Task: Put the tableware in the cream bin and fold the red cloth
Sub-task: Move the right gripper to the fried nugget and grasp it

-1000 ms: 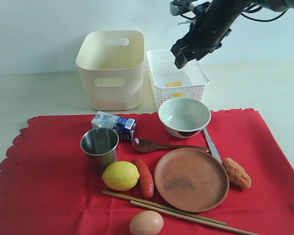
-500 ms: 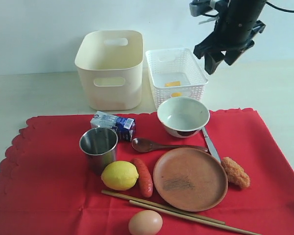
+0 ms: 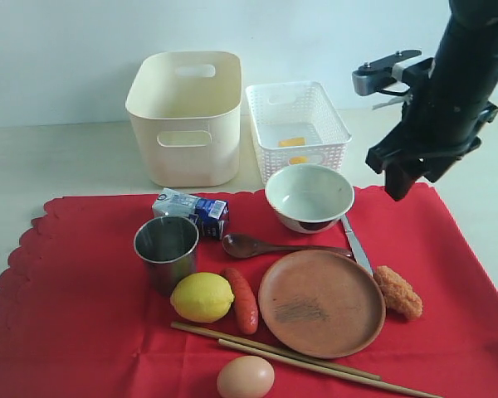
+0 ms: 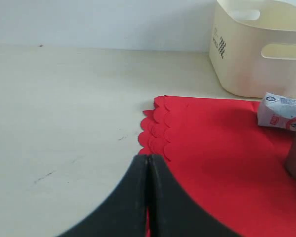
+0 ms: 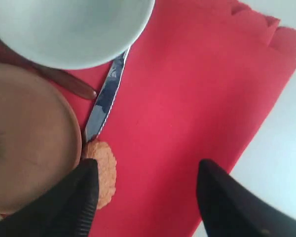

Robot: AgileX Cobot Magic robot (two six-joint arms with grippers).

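Nothing was done: steel cup (image 3: 167, 249), white bowl (image 3: 309, 196), brown plate (image 3: 321, 303), wooden spoon (image 3: 257, 245), knife (image 3: 358, 249) and chopsticks (image 3: 290, 356) lay on the unfolded red cloth (image 3: 83, 315), none in the cream bin (image 3: 185, 141). The right hand (image 3: 390, 176) hung spread and empty at the bowl's 3 o'clock; the left hand (image 4: 148, 160) was pressed together.

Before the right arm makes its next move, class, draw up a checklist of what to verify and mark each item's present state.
1. Right gripper open and empty: ok.
2. Left gripper shut, holding nothing, by the red cloth's edge: ok.
3. Cream bin upright, mouth unobstructed: ok.
4. Red cloth cleared for folding: not ok; steel cup and white bowl stand on it.
5. Metal knife free of the round brown plate's rim: cannot tell.
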